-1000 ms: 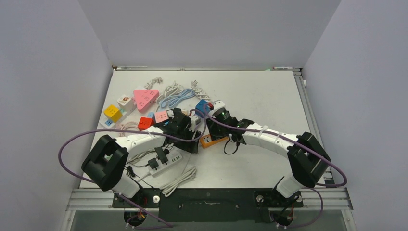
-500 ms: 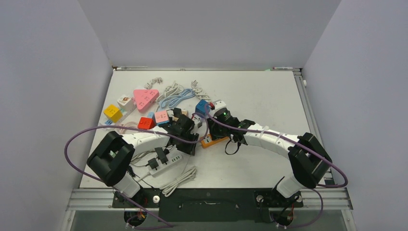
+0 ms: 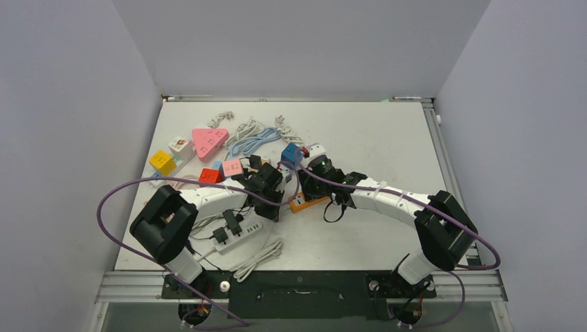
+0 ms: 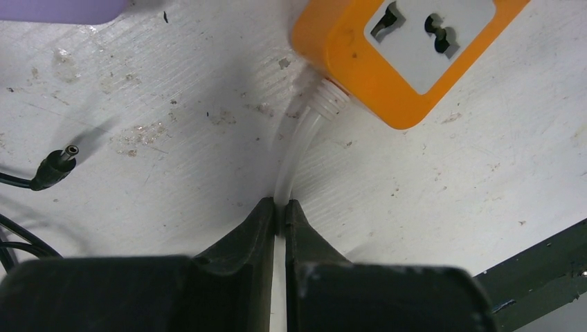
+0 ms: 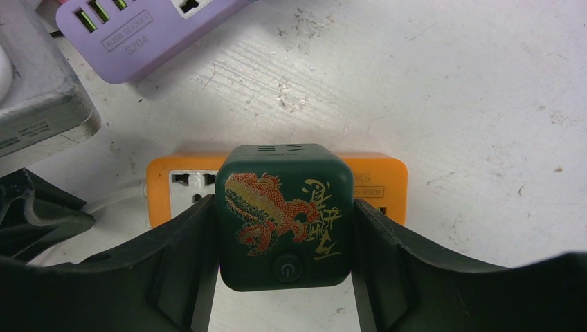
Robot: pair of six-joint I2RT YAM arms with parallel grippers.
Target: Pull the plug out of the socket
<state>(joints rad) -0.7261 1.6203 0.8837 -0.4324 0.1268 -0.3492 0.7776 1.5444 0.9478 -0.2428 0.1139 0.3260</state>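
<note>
My left arm has swung its elbow in from the left edge of the bench (image 3: 387,138). Its gripper slid a little toward the near edge. Now the left gripper (image 4: 279,207) is pinched tight on the white cord (image 4: 299,142), just where the cord comes out of the orange socket strip (image 4: 342,52). I think that hold will keep the strip from lifting when I pull.

The strip lies near the middle of the bench. The task's thing, the dark green plug (image 5: 284,173), sits pushed into the top of it, so it is not out yet.

My right arm has hardly moved in the last second. The right gripper (image 5: 284,211) is clamped on the plug, with one finger pressed on each side. To me both arms look set, and the next move is a straight pull up.

The plug has a red and gold dragon on it, some gold writing I cannot read, and a round power button. The purple strip (image 5: 149,31), on the far side of the orange one, has a label that ends in "S204". The orange strip has tiny print beside the plug, too small to read.
</note>
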